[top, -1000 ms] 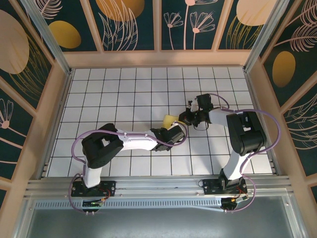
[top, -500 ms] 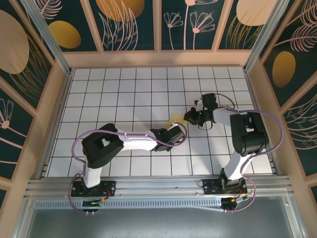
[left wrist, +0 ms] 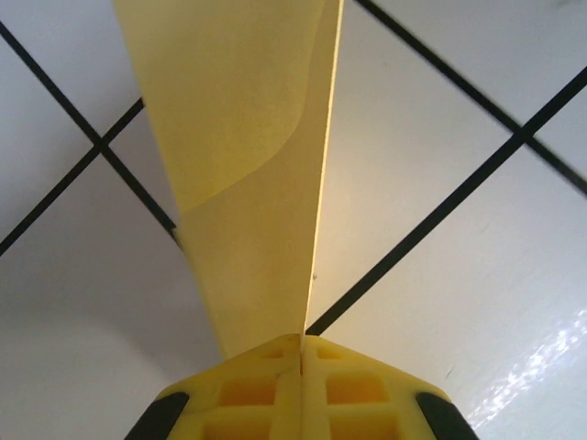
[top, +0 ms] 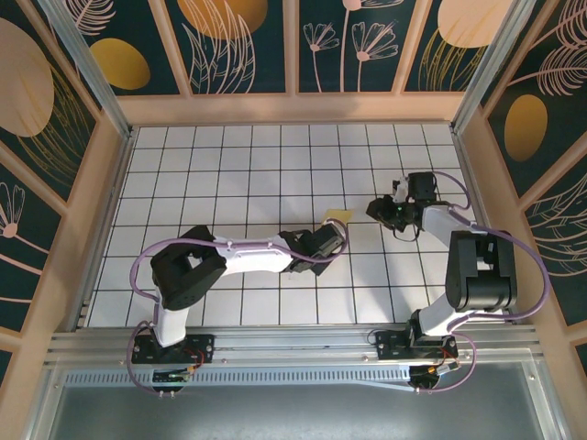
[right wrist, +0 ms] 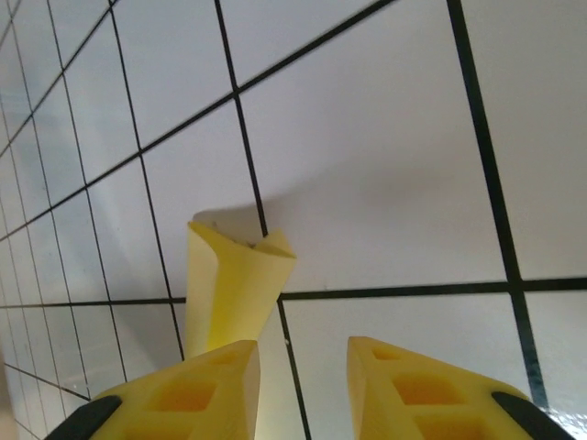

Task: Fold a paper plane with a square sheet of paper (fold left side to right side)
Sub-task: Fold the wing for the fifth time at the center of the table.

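Now the jaws of the left arm (top: 261,254) are pressed together on the near end of the folded sheet of paper (left wrist: 248,183) (two layers meet at one sharp edge). Its long axis runs straight away from them, over the table (top: 229,165). The right arm (top: 438,220) is just to the right, jaws partly apart, empty, not touching. Seen from its wrist, the paper lies ahead and left of the gap, so I judge the next pinch needs a shift leftward.
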You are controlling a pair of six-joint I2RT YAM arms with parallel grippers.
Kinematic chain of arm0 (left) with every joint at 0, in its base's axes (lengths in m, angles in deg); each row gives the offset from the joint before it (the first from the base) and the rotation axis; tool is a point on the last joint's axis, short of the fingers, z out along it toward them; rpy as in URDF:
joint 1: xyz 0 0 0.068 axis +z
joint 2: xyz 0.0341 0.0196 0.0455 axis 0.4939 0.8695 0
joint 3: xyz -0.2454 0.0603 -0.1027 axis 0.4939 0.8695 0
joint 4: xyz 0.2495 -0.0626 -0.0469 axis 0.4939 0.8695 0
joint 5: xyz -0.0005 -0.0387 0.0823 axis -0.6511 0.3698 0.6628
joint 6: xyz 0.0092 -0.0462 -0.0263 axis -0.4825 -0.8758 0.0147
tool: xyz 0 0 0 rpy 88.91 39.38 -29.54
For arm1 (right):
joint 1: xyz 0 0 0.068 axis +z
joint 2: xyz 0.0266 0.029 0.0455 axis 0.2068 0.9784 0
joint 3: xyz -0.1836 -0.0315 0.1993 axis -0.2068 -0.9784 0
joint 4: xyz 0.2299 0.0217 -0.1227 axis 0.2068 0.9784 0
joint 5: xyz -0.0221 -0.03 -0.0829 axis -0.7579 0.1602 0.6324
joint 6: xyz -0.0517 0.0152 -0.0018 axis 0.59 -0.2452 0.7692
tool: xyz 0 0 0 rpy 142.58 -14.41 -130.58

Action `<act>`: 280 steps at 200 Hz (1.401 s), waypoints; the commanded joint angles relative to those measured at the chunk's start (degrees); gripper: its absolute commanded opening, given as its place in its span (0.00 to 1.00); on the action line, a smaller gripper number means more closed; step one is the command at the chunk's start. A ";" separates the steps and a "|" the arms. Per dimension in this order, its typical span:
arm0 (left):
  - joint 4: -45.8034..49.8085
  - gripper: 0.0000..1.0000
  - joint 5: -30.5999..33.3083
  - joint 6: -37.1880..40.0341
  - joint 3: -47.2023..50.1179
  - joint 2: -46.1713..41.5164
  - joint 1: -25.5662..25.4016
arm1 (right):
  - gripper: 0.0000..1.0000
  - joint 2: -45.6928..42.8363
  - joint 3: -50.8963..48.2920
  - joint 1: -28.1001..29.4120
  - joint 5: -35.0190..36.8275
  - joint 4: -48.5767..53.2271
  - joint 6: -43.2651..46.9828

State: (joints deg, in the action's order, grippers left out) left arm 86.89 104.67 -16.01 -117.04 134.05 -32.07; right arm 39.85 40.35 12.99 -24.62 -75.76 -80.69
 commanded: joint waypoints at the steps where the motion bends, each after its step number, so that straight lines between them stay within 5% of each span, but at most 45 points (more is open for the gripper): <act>1: 1.71 0.00 -7.54 -2.09 -1.77 0.15 2.16 | 0.33 -2.90 -1.44 -0.36 -0.11 0.54 2.00; 161: -8.83 0.00 -37.86 -15.88 -0.17 3.21 11.61 | 0.37 -5.66 -13.35 0.94 -10.43 -16.88 -0.78; 280: -21.55 0.00 -47.64 -26.91 5.20 4.58 15.48 | 0.34 0.54 -14.97 7.84 -7.98 -30.14 -8.03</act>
State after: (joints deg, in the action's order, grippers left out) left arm 70.76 60.54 -38.80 -113.87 138.10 -17.73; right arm 39.37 26.10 20.21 -33.58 -102.51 -87.37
